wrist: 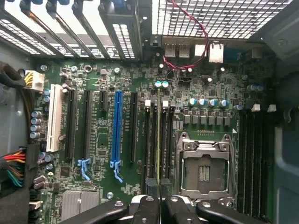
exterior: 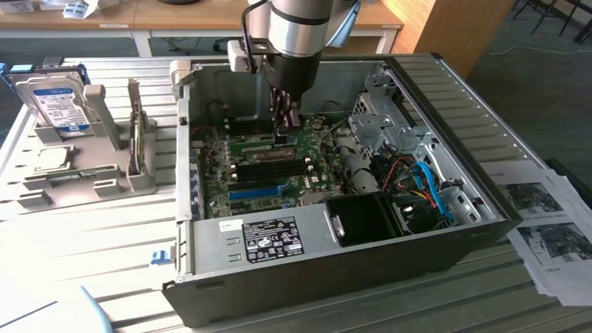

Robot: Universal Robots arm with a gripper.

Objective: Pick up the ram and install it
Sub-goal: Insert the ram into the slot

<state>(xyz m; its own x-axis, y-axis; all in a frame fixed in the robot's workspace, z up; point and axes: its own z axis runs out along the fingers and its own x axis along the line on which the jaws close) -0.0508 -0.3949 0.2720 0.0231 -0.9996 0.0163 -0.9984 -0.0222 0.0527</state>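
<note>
The ram appears edge-on in the wrist view as a thin green-yellow line, lined up along the black memory slots beside the CPU socket. My gripper is shut on it, one dark finger on each side. Whether its lower edge sits in a slot or just above one I cannot tell. In the exterior view my gripper reaches down into the open computer case, and a green strip of the ram shows under it above the motherboard.
A long blue slot and black expansion slots lie beside the memory slots. Red and blue cables and a black shroud fill the case's near corner. A hard drive stands in a grey holder at the exterior view's left. Papers lie at its right.
</note>
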